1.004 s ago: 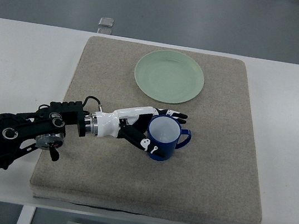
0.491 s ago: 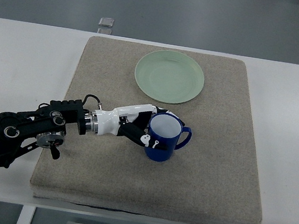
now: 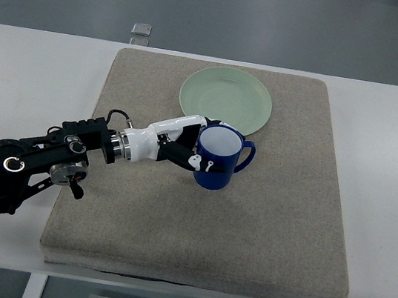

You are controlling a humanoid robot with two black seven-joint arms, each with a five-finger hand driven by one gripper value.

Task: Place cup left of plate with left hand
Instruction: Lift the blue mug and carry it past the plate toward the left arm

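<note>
A blue cup (image 3: 218, 159) with a white inside stands upright, its handle pointing right, just below the pale green plate (image 3: 226, 100) on the beige mat (image 3: 284, 229). My left hand (image 3: 197, 149) reaches in from the lower left and is shut on the cup, its black fingers (image 3: 198, 163) wrapped around the cup's left side. The cup looks lifted slightly off the mat, though I cannot be sure. My right arm does not show.
The mat lies on a white table (image 3: 31, 71). A small clear object (image 3: 142, 30) sits on the floor beyond the table's far edge. Bare mat stretches left of the plate and across the right half.
My left hand has carried the cup up and slightly left, from mid-mat toward the plate's lower edge. The cup stays upright.
</note>
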